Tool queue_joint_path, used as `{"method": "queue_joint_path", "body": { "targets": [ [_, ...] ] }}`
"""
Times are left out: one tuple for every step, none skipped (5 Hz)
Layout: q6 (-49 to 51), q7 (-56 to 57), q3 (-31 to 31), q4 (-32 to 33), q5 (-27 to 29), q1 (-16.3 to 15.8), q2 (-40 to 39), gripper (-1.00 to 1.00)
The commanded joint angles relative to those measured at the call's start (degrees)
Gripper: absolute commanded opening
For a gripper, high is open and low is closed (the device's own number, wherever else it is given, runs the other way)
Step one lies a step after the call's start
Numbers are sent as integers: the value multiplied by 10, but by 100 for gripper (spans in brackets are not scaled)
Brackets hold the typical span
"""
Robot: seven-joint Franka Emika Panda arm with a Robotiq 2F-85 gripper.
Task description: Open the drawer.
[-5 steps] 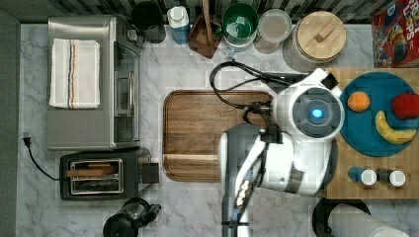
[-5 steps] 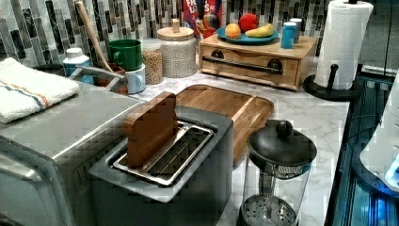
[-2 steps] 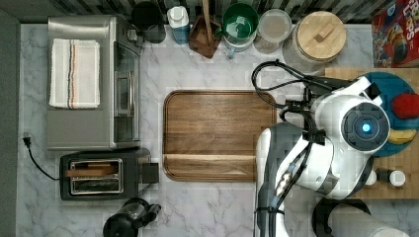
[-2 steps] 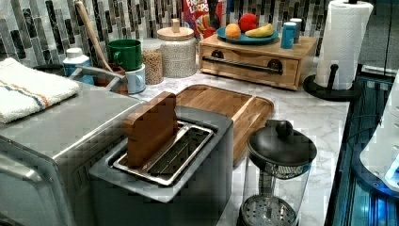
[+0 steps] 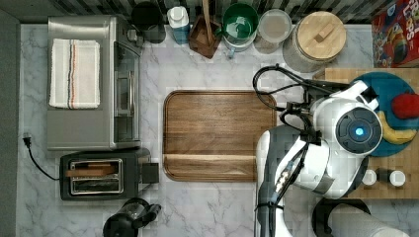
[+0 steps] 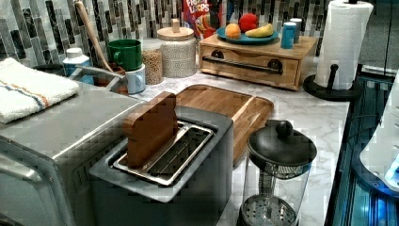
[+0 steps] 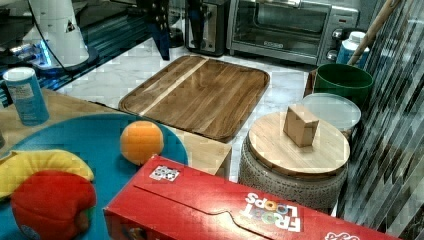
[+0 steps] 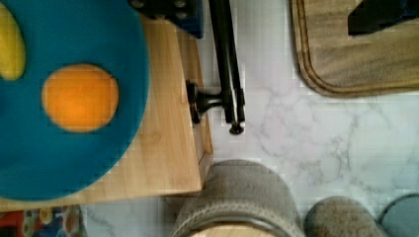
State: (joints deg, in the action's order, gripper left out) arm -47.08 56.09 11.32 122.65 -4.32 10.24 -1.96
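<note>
The drawer (image 6: 249, 66) is a light bamboo front in a low box, flush with the box and looking closed. Its thin black bar handle (image 6: 244, 64) runs across the front. In the wrist view the handle (image 8: 228, 69) and one bracket (image 8: 197, 102) lie below my gripper (image 8: 274, 12). The gripper is open, with one dark finger (image 8: 168, 7) over the box edge and the other over the brown tray. It holds nothing. From above, my arm (image 5: 356, 131) covers the drawer front.
A dark wooden tray (image 5: 220, 133) lies mid-counter. On the box sit a blue plate (image 8: 74, 148) with fruit and shakers (image 5: 390, 177). Jars (image 5: 321, 37), a cereal box (image 7: 225, 210), a paper towel stand (image 6: 343, 42), a French press (image 6: 277, 165), a toaster (image 5: 99, 173) and a toaster oven (image 5: 94, 84) ring the counter.
My arm has swung toward the top view's right, from above the wooden tray to above the bamboo box. The drawer has not moved.
</note>
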Motion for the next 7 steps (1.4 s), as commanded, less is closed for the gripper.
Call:
{"method": "queue_joint_path", "body": {
  "targets": [
    [-141,60,-5,72,39,4,-56,100],
    [-156,57,-7,81,50,9,-69,100],
    [-179,18,4,84,19,6,-82,100],
    [-243,-33,19,103,-12,-1,-95,100],
    [-250,-50,27,101,-26,-5,-99,100],
    [-250,-30,15,100,2,-3,-106,100],
    [-245,-2,-8,95,40,5,-114,100]
  ]
}}
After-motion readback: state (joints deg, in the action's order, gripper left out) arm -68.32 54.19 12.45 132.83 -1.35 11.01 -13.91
